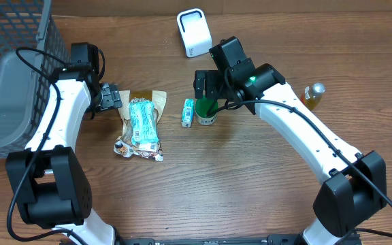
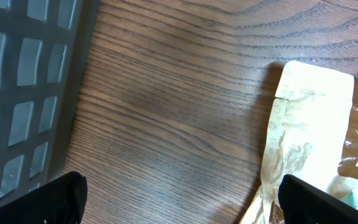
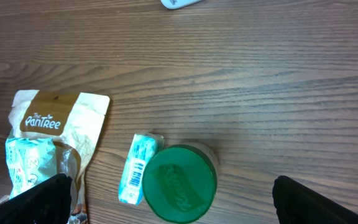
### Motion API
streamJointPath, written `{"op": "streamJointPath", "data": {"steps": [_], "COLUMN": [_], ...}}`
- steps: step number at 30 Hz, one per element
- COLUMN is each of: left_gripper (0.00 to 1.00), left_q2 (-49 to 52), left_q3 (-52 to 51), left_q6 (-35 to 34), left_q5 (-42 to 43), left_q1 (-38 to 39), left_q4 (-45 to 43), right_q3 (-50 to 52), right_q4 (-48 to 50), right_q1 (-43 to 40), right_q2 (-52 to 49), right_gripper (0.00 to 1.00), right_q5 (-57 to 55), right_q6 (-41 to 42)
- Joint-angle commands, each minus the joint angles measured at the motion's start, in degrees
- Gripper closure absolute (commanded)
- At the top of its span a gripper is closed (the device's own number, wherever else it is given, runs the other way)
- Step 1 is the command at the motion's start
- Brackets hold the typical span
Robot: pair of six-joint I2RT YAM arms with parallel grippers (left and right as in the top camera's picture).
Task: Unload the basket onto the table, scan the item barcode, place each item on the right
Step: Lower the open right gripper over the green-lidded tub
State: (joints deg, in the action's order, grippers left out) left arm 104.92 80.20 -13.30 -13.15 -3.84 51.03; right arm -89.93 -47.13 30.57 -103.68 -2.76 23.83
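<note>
Over the green-lidded jar (image 3: 179, 183) beside the teal box (image 3: 138, 168), right fingers (image 3: 39, 199) are being held apart; left fingers (image 2: 61, 198) are being held apart beside the snack pouch (image 2: 309, 124).

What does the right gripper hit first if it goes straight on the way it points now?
Probably the round green-lidded jar, which sits between the fingers of the open right gripper in the wrist view. The small teal box beside it lies off the line. Depth is unclear.
</note>
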Motion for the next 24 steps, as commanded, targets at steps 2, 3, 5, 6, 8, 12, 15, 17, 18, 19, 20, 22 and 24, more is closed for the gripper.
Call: {"op": "streamJointPath", "data": {"steps": [2,3,5,6,8,12,15,17,18,19,20,22,24], "left_gripper": [0.00,0.00,0.00,0.01,0.00,0.01,0.01,0.00,0.00,0.00,0.01,0.00,0.00], "left_q2": [-0.04,-0.04,-0.04,-0.04,-0.04,-0.04,-0.04,-0.04,-0.04,-0.04,-0.04,-0.04,-0.04], "left_q3": [0.31,0.31,0.31,0.31,0.31,0.31,0.31,0.31,0.31,0.31,0.31,0.31,0.31], "left_q6": [0.22,0.22,0.22,0.22,0.24,0.22,0.24,0.24,0.24,0.22,0.22,0.24,0.24], "left_q5": [-0.76,-0.76,-0.76,-0.76,-0.76,-0.76,-0.76,-0.76,-0.76,-0.76,-0.76,-0.76,-0.76], "left_q1": [0.22,0.22,0.22,0.22,0.22,0.22,0.22,0.22,0.22,0.22,0.22,0.22,0.22], "left_q4": [-0.11,-0.11,-0.11,-0.11,-0.11,-0.11,-0.11,-0.11,-0.11,-0.11,-0.11,-0.11,-0.11], "right_q3": [-0.02,-0.02,-0.02,-0.02,-0.02,-0.02,-0.02,-0.02,-0.02,-0.02,-0.02,-0.02,-0.02], "right_q4": [0.13,0.13,0.13,0.13,0.13,0.13,0.13,0.13,0.11,0.11,0.11,0.13,0.15], "right_q1": [0.07,0.07,0.07,0.07,0.07,0.07,0.07,0.07,0.07,0.07,0.07,0.07,0.07], "right_q2": [0.35,0.35,0.35,0.35,0.35,0.35,0.35,0.35,0.35,0.35,0.35,0.35,0.35], "right_gripper": [0.00,0.00,0.00,0.00,0.00,0.00,0.00,0.00,0.00,0.00,0.00,0.00,0.00], "right_q5": [-0.98,-0.98,-0.98,-0.98,-0.98,-0.98,-0.98,-0.98,-0.94,-0.55,0.15,1.53,2.16], "right_q6": [0.42,0.42,0.42,0.42,0.42,0.42,0.42,0.42,0.42,0.39,0.39,0.42,0.39]}}
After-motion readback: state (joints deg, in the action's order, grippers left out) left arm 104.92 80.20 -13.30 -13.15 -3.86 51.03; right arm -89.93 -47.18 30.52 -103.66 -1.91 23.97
